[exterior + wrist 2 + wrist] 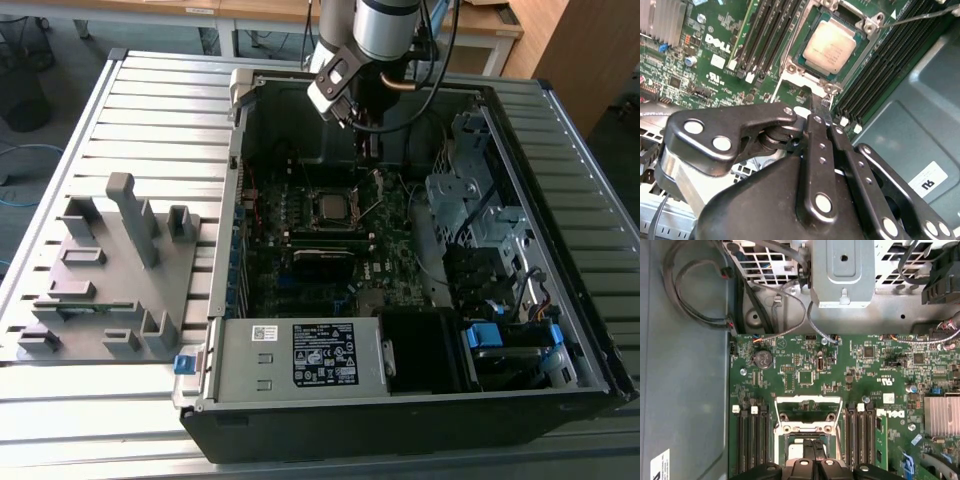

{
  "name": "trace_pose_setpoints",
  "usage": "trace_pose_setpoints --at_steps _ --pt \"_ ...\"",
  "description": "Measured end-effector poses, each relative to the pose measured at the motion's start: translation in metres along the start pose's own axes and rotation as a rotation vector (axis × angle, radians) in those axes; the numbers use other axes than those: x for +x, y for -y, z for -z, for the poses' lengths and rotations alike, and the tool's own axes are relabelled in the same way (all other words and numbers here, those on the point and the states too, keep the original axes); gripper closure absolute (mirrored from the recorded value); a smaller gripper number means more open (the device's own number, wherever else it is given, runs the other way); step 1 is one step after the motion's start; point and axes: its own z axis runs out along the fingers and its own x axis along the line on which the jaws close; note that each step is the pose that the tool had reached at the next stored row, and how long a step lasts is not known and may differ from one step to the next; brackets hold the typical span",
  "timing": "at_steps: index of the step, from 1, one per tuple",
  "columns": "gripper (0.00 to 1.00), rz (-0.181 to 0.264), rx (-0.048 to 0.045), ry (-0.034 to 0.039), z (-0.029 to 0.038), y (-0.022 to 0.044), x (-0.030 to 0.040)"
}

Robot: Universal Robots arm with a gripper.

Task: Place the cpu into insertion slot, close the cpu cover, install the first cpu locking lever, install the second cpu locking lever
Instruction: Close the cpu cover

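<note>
The cpu [830,45], a flat silver-grey square, lies seated in the insertion slot [807,27] with its green edge showing all round. In the exterior view the cpu [335,208] sits mid-board. The cpu cover [808,415], a silver frame with a square window, is swung open away from the chip and shows as a pale frame edge [800,82] in the second wrist view. My gripper [822,107] is shut, with nothing seen between its thin tips, just beside that cover's edge. It hangs above the board [372,150]. A thin wire locking lever [920,17] stands free.
Long black memory slots [765,35] flank the socket on both sides. A finned heat sink [942,415], loose cables [690,295] and a metal drive cage [470,190] crowd the case. A grey fixture block [110,270] stands outside the case on the slatted table.
</note>
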Motion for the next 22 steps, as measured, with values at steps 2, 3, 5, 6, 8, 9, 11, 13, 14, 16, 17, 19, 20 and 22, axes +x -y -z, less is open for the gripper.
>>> trace_pose_setpoints --at_steps 2,3,5,6,8,9,11,13,14,16,17,19,20,22 --pt "0.9 0.0 0.0 -0.0001 0.0011 0.0 0.0001" --pt "0.9 0.0 0.0 -0.0002 0.0014 0.0 0.0" --pt "0.9 0.0 -0.0002 -0.0007 0.0014 -0.0001 0.0001" --pt "0.9 0.0 -0.0001 -0.0006 0.0014 -0.0002 0.0001" --pt "0.9 0.0 0.0 -0.0002 0.0015 -0.0019 0.0001" --pt "0.9 0.0 0.0 -0.0002 0.0014 -0.0032 0.0001" --pt "0.9 0.0 0.0 -0.0002 0.0013 -0.0068 0.0002" --pt "0.9 0.0 0.0 -0.0002 0.0012 -0.0108 0.0003" --pt "0.9 0.0 0.0 -0.0001 0.0011 -0.0129 0.0003" --pt "0.9 0.0 0.0 -0.0002 0.0009 -0.0174 0.0004" --pt "0.9 0.0 0.0 -0.0003 0.0008 -0.0199 0.0005" --pt "0.9 0.0 -0.0001 -0.0005 0.0005 -0.0249 0.0006" --pt "0.9 0.0 0.0 -0.0004 0.0004 -0.0273 0.0007" --pt "0.9 0.0 0.0 -0.0003 0.0002 -0.0322 0.0008"
